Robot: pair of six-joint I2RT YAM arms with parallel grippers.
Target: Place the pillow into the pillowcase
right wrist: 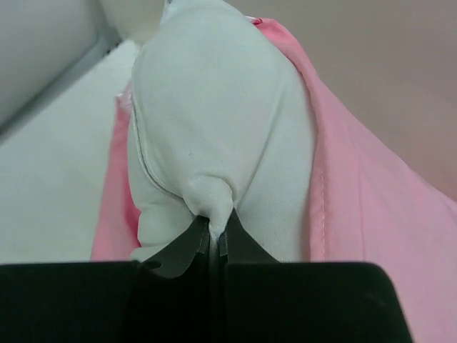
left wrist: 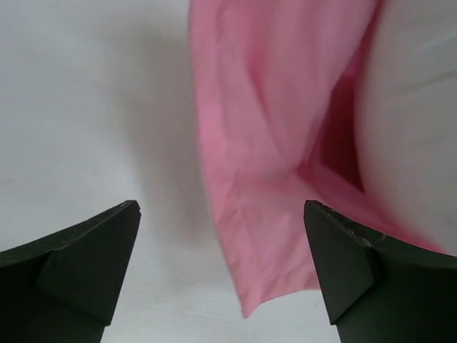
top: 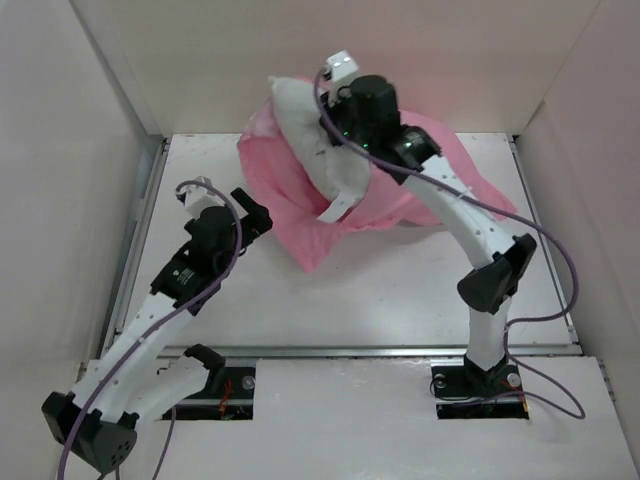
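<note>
One pillow (top: 300, 130) partly inside pink pillowcase (top: 300, 225)

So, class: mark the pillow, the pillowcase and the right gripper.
pillow (right wrist: 214, 121), right wrist view, its bulging white middle.
pillowcase (left wrist: 250, 143), left wrist view, a creased pink fold.
right gripper (right wrist: 216, 227), right wrist view, where its shut jaws pinch the pillow.

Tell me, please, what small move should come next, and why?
Probably the left gripper should ease forward and close on the pillowcase edge lying between its open jaws, since the right gripper pinches a fold of the pillow, which is only partly inside.
</note>
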